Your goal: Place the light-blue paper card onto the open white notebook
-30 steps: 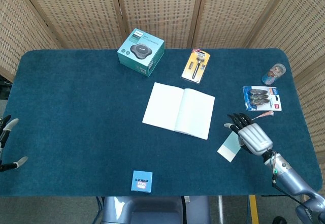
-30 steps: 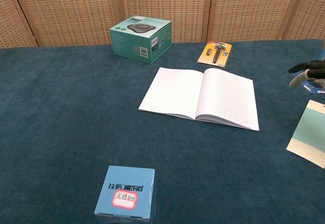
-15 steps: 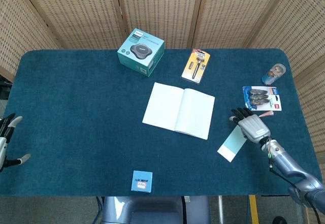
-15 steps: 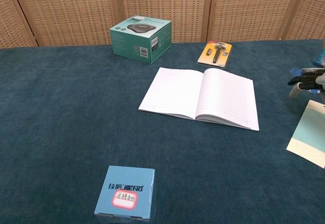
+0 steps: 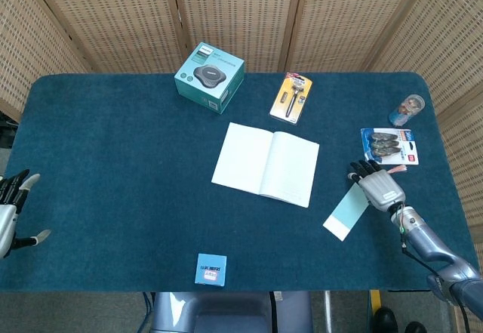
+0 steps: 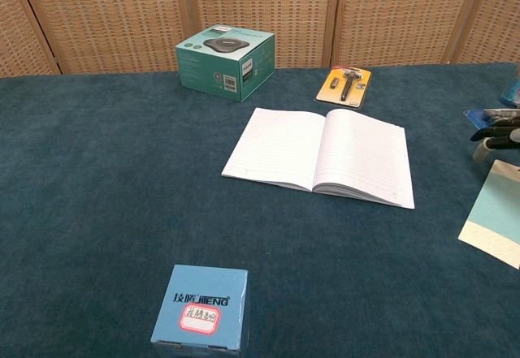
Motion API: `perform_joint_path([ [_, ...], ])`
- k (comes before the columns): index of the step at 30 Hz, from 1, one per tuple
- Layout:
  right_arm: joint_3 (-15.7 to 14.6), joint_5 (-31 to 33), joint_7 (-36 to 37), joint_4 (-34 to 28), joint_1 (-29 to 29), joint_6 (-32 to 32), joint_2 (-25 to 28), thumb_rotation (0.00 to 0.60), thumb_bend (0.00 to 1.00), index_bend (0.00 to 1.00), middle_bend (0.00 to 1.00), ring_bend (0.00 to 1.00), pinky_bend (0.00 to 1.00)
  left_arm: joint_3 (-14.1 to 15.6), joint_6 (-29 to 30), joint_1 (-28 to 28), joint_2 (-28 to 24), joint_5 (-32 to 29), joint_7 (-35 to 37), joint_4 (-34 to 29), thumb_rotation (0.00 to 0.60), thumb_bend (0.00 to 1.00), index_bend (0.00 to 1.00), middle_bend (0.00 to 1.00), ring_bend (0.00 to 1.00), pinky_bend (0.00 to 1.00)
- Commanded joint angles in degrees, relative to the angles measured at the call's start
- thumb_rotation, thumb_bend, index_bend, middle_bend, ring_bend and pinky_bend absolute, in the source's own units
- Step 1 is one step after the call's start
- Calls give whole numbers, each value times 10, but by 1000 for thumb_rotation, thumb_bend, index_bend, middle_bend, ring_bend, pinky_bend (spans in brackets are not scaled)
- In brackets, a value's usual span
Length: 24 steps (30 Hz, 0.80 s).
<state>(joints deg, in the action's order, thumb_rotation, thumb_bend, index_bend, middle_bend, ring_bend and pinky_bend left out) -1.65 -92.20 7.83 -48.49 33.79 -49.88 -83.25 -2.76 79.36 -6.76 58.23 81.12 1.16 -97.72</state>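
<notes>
Two hands are being shown in the head view: the right hand [image 5: 379, 189] is being held low over the far end of the light-blue paper card [image 5: 346, 214], its dark fingers [image 5: 364, 169] stretched toward a blister pack [image 5: 389, 146], and whether the card is being gripped or only touched cannot be told from here. The card is lying flat on the blue table [image 5: 113, 159], just right of the open white notebook [image 5: 266, 164] and apart from it. The left hand [image 5: 10, 206] is being cut off by the left edge, fingers apart, nothing in it. Print on the teal box [image 5: 210, 76], the yellow razor pack [image 5: 291, 97] and a small blue box [image 5: 211, 269] is too small to be read in this view. In the chest view, the small blue box [image 6: 200, 308] is being shown with "JIENG" legible after two characters, above a white label with a red border and dark handwriting that cannot be made out. The notebook [image 6: 321, 156] is being seen with ruled lines. The card [image 6: 495, 223] is being clipped by the right edge, and only fingertips [image 6: 494, 135] of the right hand are being seen above it, so its grasp is left uncertain.
</notes>
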Motion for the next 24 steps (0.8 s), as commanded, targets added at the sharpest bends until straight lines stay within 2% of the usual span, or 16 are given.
perform_joint_path([
  [1,0,9,-9,12,-2,5,-8,600,1000,210,59,0,86,1,3,1,0,1,3,0,600,0,0,0,0,0],
  [13,-16,10,-15,39,-8,5,-25,600,1000,210,60,0,87,5,9,5,-1,10,10,3,600,0,0,0,0,0],
  [24,-24,22,-32,29,-16,16,-2,600,1000,210,72,0,98,7,9,7,0,12,12,7,600,0,0,0,0,0],
])
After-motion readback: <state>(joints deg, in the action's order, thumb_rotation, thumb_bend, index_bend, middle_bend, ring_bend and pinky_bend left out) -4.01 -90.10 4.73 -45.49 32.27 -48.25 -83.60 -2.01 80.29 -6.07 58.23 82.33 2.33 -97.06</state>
